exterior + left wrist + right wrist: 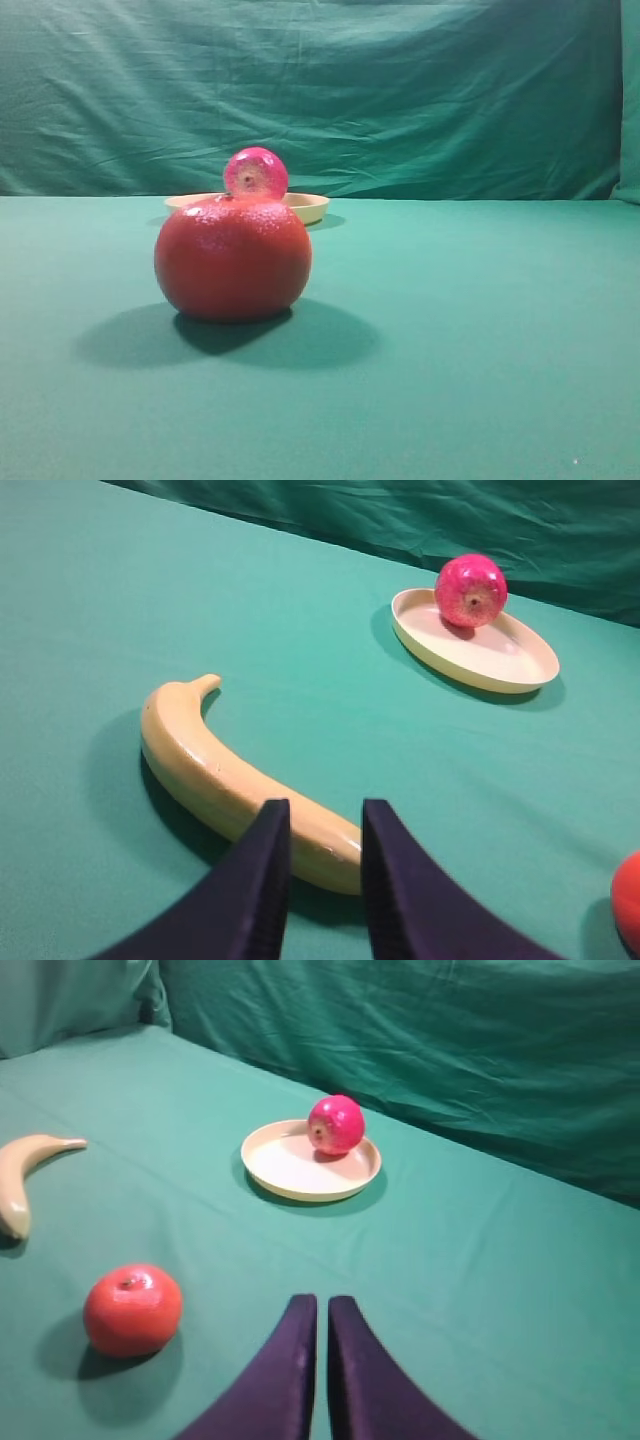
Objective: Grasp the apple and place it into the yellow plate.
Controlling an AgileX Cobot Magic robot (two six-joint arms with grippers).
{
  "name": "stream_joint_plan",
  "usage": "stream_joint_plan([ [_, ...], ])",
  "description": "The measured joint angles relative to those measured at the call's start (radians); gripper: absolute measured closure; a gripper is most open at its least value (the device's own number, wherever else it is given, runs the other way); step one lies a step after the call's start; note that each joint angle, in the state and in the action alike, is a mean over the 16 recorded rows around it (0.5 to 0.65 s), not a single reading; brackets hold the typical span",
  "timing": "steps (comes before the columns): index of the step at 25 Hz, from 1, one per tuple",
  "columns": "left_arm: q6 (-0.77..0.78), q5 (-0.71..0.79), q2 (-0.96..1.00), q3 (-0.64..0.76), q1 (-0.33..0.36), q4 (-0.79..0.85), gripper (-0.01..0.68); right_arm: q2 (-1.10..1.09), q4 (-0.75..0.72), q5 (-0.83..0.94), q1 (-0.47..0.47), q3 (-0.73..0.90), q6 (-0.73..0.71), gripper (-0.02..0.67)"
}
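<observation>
The pinkish-red apple [470,590] lies on its side in the pale yellow plate [500,660], at its far rim; no gripper touches it. It also shows in the right wrist view [335,1124] on the plate [290,1165], and in the high view [255,172] behind the tomato-like fruit, with the plate's rim [308,206] just showing. My left gripper [326,815] is empty, its fingers slightly apart, low over a banana's near end. My right gripper [322,1305] is shut and empty, well short of the plate. Neither gripper shows in the high view.
A red tomato-like fruit [232,258] stands close to the high camera and hides most of the plate; it also shows in the right wrist view [132,1309]. A yellow banana [220,775] lies on the green cloth left of the plate. A green curtain [320,90] closes the back.
</observation>
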Motion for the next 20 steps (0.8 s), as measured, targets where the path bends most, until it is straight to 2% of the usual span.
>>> stream_joint_plan([
  [9,0.000,0.000,0.000,0.000,0.000,0.000,0.516,-0.107,0.000,-0.040,-0.169,0.193,0.006,0.649],
  [20,0.000,0.000,0.000,0.000,0.000,0.000,0.516,-0.124,-0.006,-0.055,-0.203,0.290,0.004,0.649],
])
